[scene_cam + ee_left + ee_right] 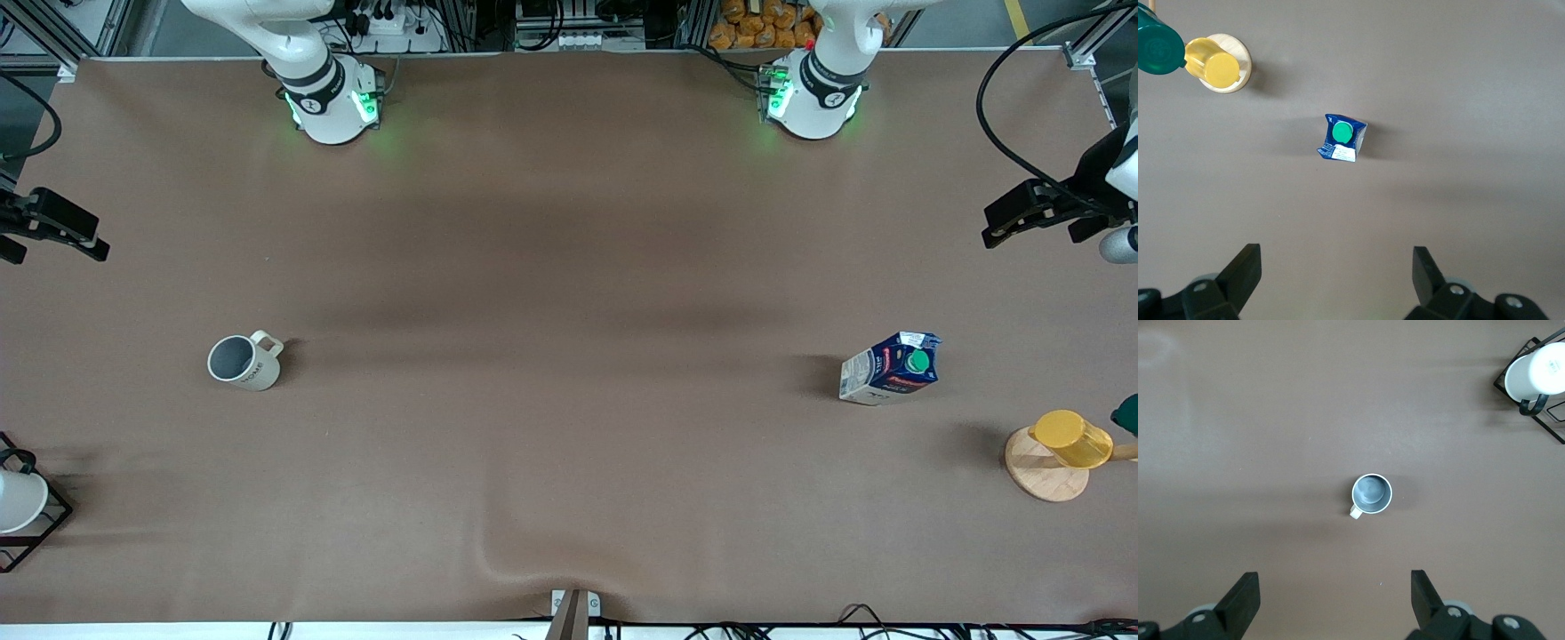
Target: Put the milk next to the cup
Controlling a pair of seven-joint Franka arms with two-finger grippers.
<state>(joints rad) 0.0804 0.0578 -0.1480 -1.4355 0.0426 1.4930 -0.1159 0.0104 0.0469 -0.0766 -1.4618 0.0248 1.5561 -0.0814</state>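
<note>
The milk (889, 367), a dark-blue carton with a green cap, stands upright toward the left arm's end of the table. It also shows in the left wrist view (1342, 137). The cup (242, 360), a cream-white mug with a grey inside, stands toward the right arm's end. It also shows in the right wrist view (1371, 493). My left gripper (1000, 229) hangs high over the left arm's end, open and empty (1337, 267). My right gripper (84, 244) hangs high over the right arm's end, open and empty (1335, 590).
A yellow translucent cup (1071, 438) sits on a round wooden stand (1036, 476) beside a dark-green object (1127, 413), nearer the front camera than the milk. A plain white cup (18, 500) sits in a black wire rack at the right arm's end.
</note>
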